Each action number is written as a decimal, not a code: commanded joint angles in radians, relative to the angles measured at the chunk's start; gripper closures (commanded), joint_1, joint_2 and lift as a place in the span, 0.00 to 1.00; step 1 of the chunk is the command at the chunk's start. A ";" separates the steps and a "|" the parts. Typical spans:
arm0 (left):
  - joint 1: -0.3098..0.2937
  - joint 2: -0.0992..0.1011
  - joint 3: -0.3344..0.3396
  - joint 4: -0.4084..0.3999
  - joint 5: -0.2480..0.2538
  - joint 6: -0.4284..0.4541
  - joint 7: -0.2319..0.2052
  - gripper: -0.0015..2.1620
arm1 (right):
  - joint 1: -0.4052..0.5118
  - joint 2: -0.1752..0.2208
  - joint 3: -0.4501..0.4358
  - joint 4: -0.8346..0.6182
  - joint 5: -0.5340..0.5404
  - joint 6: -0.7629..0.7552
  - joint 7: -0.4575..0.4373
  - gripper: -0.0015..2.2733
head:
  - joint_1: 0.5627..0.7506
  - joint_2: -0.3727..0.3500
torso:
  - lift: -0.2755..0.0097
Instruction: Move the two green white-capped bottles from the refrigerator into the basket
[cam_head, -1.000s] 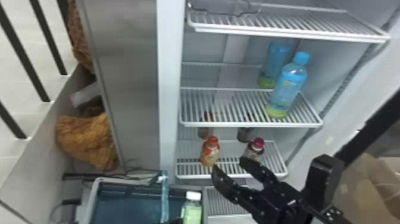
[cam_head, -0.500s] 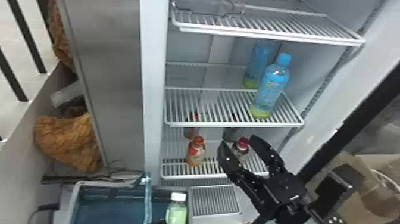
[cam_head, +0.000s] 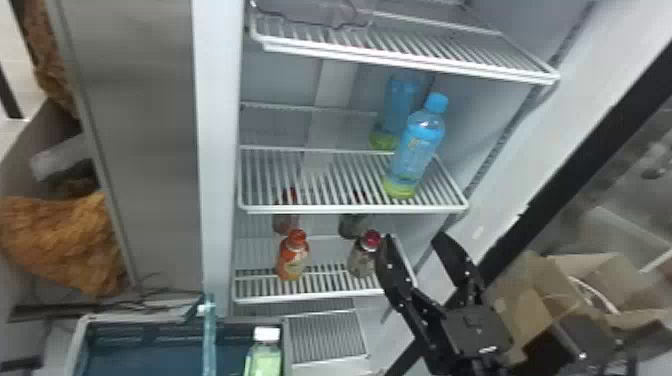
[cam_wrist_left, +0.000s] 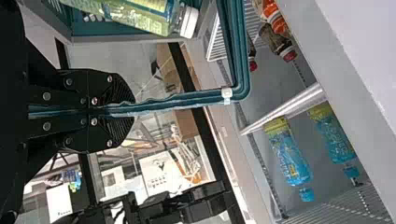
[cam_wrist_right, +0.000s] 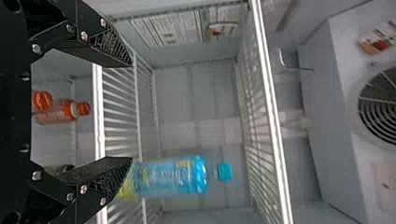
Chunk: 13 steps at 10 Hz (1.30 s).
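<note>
In the head view, my right gripper (cam_head: 412, 237) stands open before the refrigerator's lower right side, near a red-capped dark bottle. In the right wrist view the open right gripper (cam_wrist_right: 130, 112) has a blue bottle (cam_wrist_right: 170, 176) beyond its lower finger; nothing is between the fingers. A green white-capped bottle (cam_head: 265, 356) stands in the right part of the teal basket (cam_head: 284, 345). In the left wrist view, my left gripper (cam_wrist_left: 133, 111) is shut on the rim of the basket (cam_wrist_left: 240, 56), with the white-capped bottle (cam_wrist_left: 140, 16) inside it.
Blue bottles (cam_head: 417, 145) stand on the refrigerator's middle shelf (cam_head: 320, 180). Orange (cam_head: 293, 255) and dark bottles (cam_head: 362, 257) occupy the lower shelf (cam_head: 320, 295). Cardboard boxes (cam_head: 520, 300) are at the right, beside the door frame.
The head view has swung right, so refrigerator and basket sit farther left in it. My right gripper has moved up and right relative to the shelves and points more upward.
</note>
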 joint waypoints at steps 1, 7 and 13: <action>-0.003 0.000 0.000 0.000 -0.002 0.000 0.000 0.56 | 0.003 0.010 -0.013 0.059 -0.021 -0.077 0.001 0.16 | 0.70 0.04 | 0.95; -0.001 0.000 0.000 0.000 0.000 0.000 0.000 0.56 | -0.007 0.010 -0.011 0.062 -0.031 -0.057 0.010 0.16 | 0.70 0.03 | 0.95; 0.002 0.000 0.000 0.000 0.000 -0.002 0.000 0.56 | -0.005 0.005 -0.005 0.052 -0.025 -0.040 0.012 0.16 | 0.70 0.03 | 0.95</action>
